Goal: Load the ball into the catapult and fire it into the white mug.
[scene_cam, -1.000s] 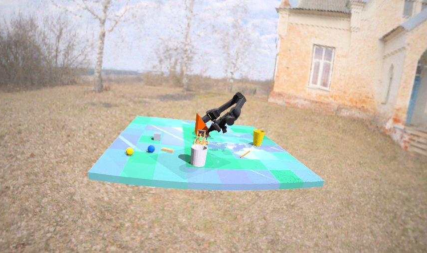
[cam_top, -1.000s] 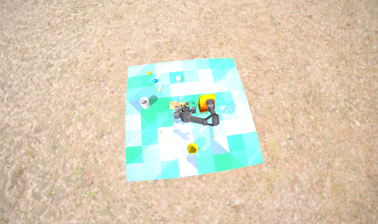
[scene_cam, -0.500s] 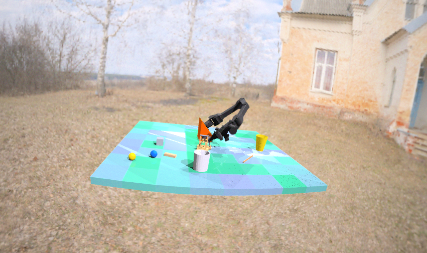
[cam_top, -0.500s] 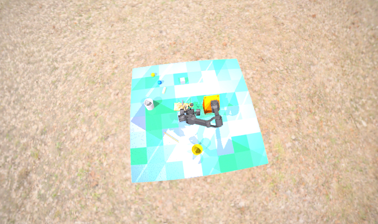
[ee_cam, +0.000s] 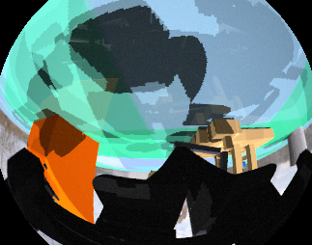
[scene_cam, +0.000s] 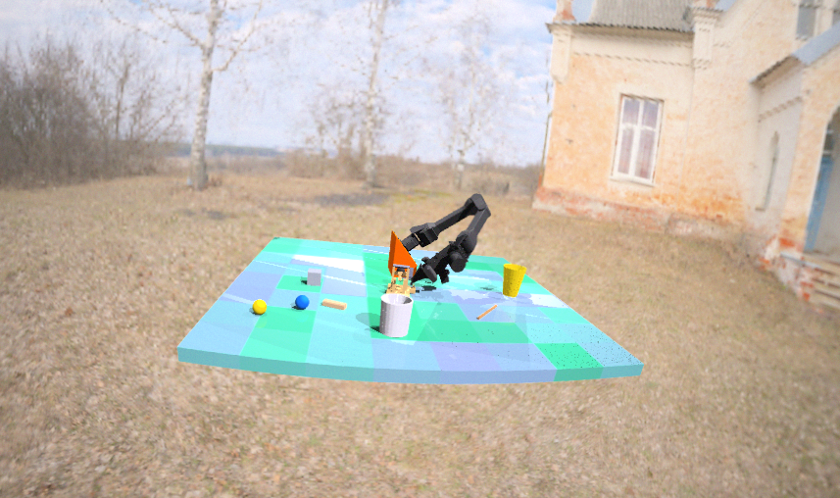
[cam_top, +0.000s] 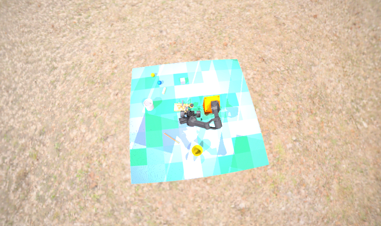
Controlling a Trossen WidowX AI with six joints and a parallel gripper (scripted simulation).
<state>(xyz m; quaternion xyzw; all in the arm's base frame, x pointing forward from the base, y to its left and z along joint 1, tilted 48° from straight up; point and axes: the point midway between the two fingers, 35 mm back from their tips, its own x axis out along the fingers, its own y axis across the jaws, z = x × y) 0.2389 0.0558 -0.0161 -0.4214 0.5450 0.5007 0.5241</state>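
From above, going left to right, we see the white mug (cam_top: 148, 105) (scene_cam: 395, 318) (ee_cam: 297, 147) upright with no ball visible inside, then the yellow ball (cam_top: 152, 74) (scene_cam: 259, 307) and blue ball (cam_top: 159, 82) (scene_cam: 301, 301) (ee_cam: 244, 165), 2 loose balls lying well apart from the catapult (cam_top: 177, 107) (scene_cam: 400, 288) (ee_cam: 224, 129). The catapult seems roughly lined up with the mug, so we judge aiming to be largely done. At its right end sits a dark round thing (cam_top: 191, 105); from this poor view, it may be the loaded ball or only the cup. Just beside the catapult, our gripper (cam_top: 189, 112) (scene_cam: 417, 279) (ee_cam: 179, 150) is open with nothing in its fingers, and farther right stands the orange block (cam_top: 207, 99) (scene_cam: 400, 256) (ee_cam: 81, 169). If loading is done, 1 step remains: firing.
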